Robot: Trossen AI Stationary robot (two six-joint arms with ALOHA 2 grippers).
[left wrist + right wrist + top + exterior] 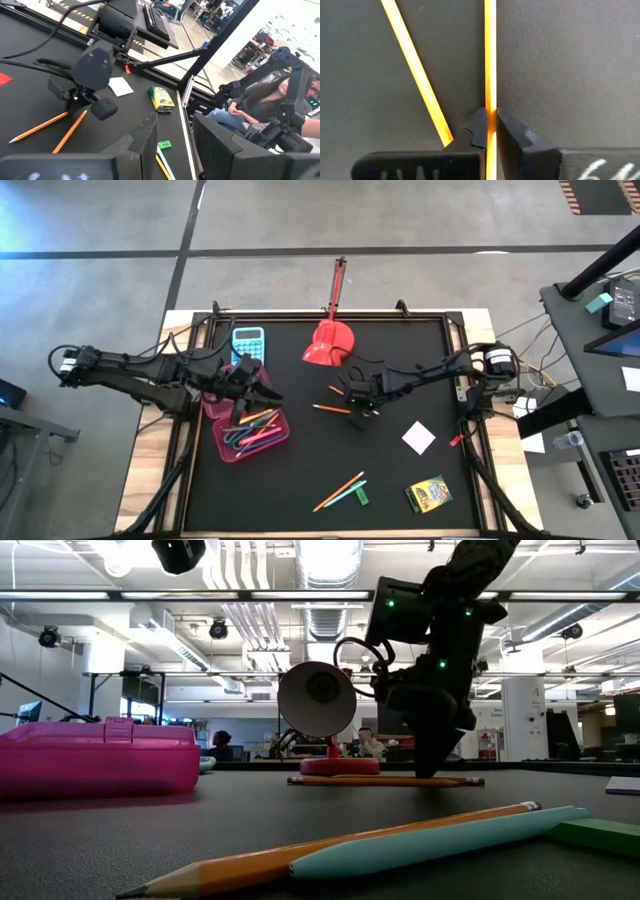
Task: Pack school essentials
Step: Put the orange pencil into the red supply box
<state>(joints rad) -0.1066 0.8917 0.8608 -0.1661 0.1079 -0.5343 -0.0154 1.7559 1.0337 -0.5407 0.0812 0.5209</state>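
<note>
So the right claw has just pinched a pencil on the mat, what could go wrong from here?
1. The right claw grips the orange pencil only at the fingertips; it may swivel or slip on lifting.
2. A second orange pencil lies right beside the fingers and could get nudged or dragged along.
3. The left claw hangs over the pink box, so bringing the pencil there risks a bump between arms.
</note>
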